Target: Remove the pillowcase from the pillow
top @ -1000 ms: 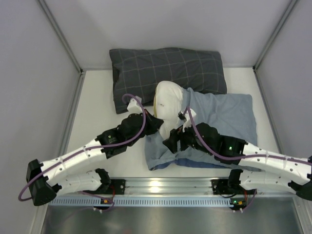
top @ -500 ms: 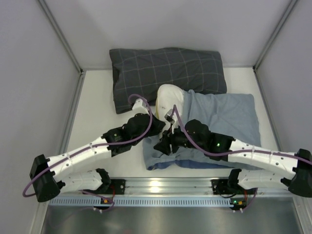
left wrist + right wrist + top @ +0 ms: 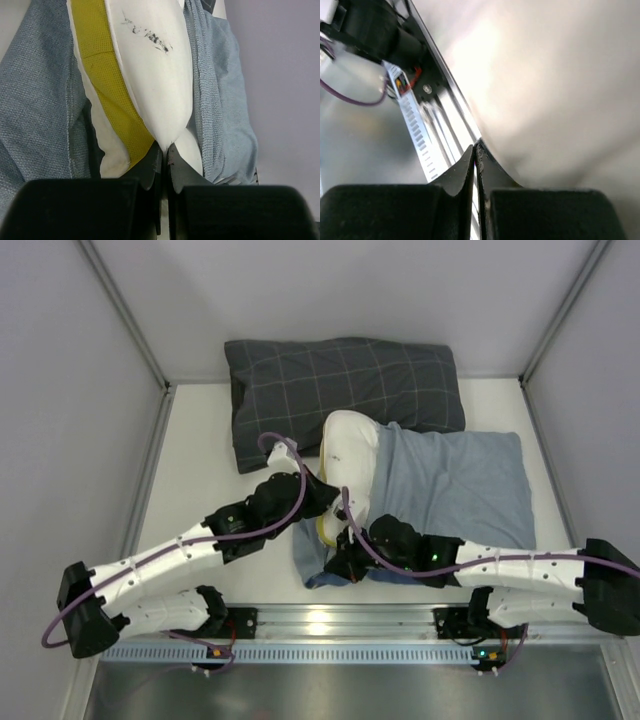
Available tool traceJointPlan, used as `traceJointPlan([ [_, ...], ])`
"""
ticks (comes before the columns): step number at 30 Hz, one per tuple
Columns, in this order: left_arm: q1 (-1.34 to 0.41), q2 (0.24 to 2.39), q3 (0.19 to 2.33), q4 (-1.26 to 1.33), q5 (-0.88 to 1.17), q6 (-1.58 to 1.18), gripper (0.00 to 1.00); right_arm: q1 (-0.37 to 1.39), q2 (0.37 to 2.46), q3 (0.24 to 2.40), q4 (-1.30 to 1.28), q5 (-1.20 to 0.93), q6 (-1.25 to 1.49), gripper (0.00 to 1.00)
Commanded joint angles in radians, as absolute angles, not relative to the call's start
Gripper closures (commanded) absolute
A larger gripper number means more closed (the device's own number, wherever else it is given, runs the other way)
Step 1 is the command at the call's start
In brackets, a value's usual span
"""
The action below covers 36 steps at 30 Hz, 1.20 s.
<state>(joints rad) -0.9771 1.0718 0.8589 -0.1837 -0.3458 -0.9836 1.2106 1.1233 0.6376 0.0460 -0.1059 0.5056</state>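
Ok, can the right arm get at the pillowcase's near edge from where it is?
Probably yes: the right gripper sits at the near left corner of the pillowcase, and the left gripper, pinching the pillow, is farther back. The right jaws are shut, though, apparently on no cloth.

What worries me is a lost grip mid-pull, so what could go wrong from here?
1. The left jaws pinch only a fold on the side of the pillow; a hard pull might slip it free.
2. The right jaws are shut, yet the right wrist view shows no cloth between them. They may have missed the pillowcase, so pulling could leave it on.
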Motion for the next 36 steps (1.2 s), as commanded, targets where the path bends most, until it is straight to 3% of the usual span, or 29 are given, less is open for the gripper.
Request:
traceJointPlan([
  [1,-0.980,0.999,0.911,-0.058,-0.380,-1.017,1.00,1.235,1.103,0.548,0.164,-0.040,0.581,1.00],
  [6,-0.980,0.928,0.907,-0.087,-0.396,-1.011,1.00,1.239,1.011,0.402,0.132,0.102,0.656,1.00],
  [10,-0.980,0.887,0.910,-0.132,-0.385,-0.980,1.00,1.243,0.884,0.429,-0.047,0.156,0.649,1.00],
  [12,-0.980,0.874,0.901,-0.166,-0.373,-0.962,1.00,1.253,0.797,0.480,-0.173,0.156,0.632,0.76],
  [13,-0.979,0.861,0.891,-0.167,-0.368,-0.957,1.00,1.258,0.775,0.544,-0.213,0.152,0.620,0.55],
  [16,-0.979,0.839,0.855,-0.172,-0.353,-0.947,1.00,1.259,0.730,0.679,-0.340,0.163,0.601,0.40],
  [26,-0.980,0.761,0.870,-0.259,-0.353,-0.897,1.00,1.238,0.899,0.894,-0.491,0.265,0.558,0.27],
  [36,-0.980,0.620,0.896,-0.442,-0.445,-0.879,1.00,0.974,0.995,0.878,-0.531,0.230,0.515,0.27],
])
